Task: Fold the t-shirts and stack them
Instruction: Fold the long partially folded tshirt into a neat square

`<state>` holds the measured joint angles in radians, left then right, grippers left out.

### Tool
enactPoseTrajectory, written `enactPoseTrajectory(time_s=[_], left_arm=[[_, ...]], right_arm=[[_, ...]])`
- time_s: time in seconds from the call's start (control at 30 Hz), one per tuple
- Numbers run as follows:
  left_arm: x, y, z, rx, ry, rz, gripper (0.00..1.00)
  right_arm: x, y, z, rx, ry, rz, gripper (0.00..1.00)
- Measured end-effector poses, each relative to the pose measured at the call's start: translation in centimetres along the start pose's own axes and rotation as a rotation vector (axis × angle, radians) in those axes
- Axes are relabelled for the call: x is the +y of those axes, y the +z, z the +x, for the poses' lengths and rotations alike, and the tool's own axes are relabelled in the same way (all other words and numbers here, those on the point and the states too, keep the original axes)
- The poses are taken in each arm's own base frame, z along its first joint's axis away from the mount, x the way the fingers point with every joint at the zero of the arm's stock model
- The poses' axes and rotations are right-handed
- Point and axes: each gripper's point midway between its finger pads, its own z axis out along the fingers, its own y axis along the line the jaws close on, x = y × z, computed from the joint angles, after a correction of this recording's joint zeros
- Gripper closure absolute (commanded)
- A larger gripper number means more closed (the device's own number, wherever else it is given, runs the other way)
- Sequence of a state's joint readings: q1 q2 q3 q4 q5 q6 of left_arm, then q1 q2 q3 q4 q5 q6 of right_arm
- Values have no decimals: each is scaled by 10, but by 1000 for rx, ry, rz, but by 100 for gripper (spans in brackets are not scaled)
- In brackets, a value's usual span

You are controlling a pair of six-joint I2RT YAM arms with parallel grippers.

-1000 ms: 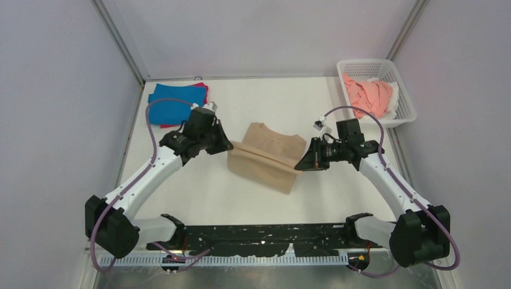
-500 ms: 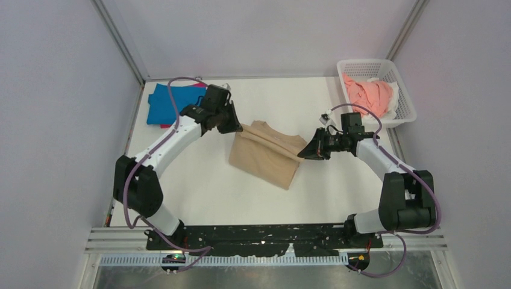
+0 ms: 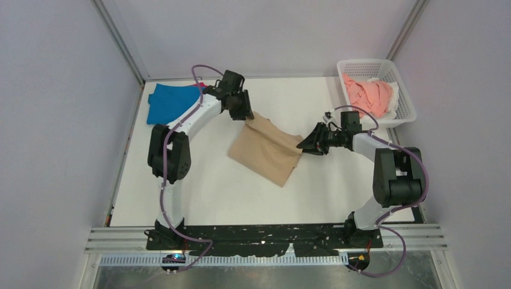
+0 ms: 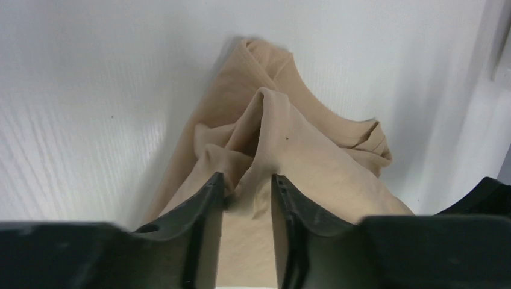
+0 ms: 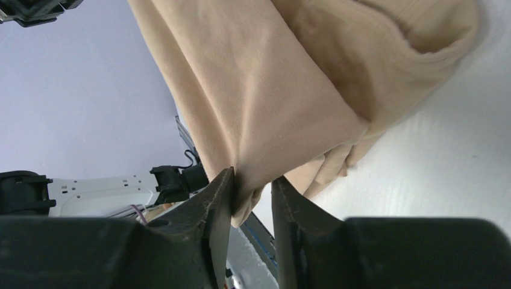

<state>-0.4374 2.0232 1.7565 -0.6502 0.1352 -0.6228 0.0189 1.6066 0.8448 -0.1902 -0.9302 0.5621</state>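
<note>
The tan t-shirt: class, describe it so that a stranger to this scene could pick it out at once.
Start at the white table and look to its middle, between the two arms. The tan t-shirt lies there half folded, with the left claw and the right claw at its corners. It is the only beige cloth; the other shirts are blue, magenta, pink.

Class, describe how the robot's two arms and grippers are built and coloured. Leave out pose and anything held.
Both arms have white link segments with bulky black joint housings. A purple cable loops along each. The left gripper and right gripper are black, each with two flat tapered fingers.
</note>
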Motion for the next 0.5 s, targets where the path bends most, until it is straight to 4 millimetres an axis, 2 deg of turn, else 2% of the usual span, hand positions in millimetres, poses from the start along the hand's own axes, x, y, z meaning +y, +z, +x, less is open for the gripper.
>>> enactPoseTrajectory(time_s=[0.03,0.07,0.17,0.2,0.23,0.27,0.33,0.4,0.5], left_arm=[[0,3,-2,1,4,-1,31],[0,6,-3,2,9,-1,21],[1,9,-12,0,15,6,2],[-1,8,-15,-6,16,10,1],[-2,5,-21,-16,23,15,0],[-4,3,-26,-28,29,21,0],[-10,-3,-34,-52,45,36,0],[-12,-9,-36,-64,55,44,0],[-15,-18,-29,-51,75,74,0]], right_arm=[[-2,1,-3,-9,6,4,52],[-5,0,-8,-21,17,11,46],[-12,-5,-24,-75,38,35,33],[-12,-6,-28,-91,39,42,25],[-14,-9,-36,-120,34,58,21],[-14,-12,-43,-150,26,77,11],[-15,-20,-53,-212,1,125,0],[-8,-33,-61,-284,-46,172,4],[14,-55,-66,-375,-143,196,5]])
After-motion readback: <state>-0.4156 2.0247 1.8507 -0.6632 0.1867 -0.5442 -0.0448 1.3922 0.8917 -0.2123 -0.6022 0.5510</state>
